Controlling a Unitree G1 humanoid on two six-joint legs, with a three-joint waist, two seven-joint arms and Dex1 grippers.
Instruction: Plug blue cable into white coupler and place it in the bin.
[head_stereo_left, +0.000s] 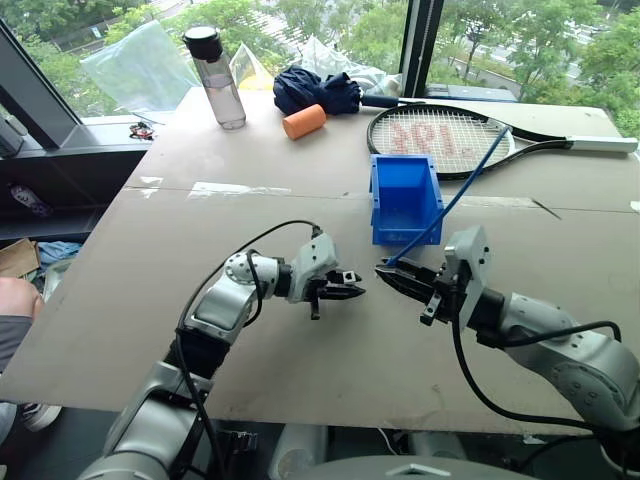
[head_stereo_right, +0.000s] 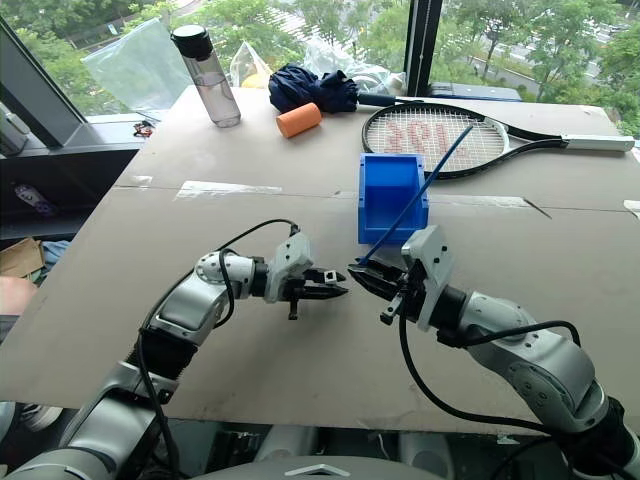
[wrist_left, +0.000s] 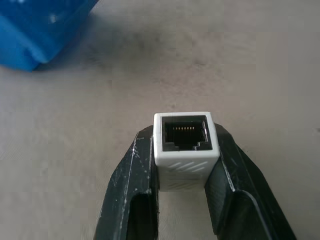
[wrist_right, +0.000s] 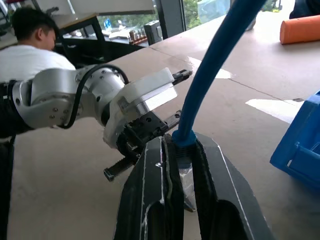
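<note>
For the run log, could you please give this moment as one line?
left gripper: holds white coupler | right gripper: holds blue cable by plug end | tips facing, apart | not mated | bin behind

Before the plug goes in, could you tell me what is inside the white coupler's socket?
The white coupler, held between the left gripper's fingers, shows a dark socket with a row of contacts along its top edge. Deeper in, it is too dark to tell.

a clear bottle (head_stereo_left: 214, 77) with a black cap stands at the table's (head_stereo_left: 250, 220) far edge. near it lies an orange roll (head_stereo_left: 304, 121), touching a dark blue cloth (head_stereo_left: 315, 88). a racket (head_stereo_left: 452, 138) lies farther right. a person (wrist_right: 31, 42) sits beyond the table.
</note>
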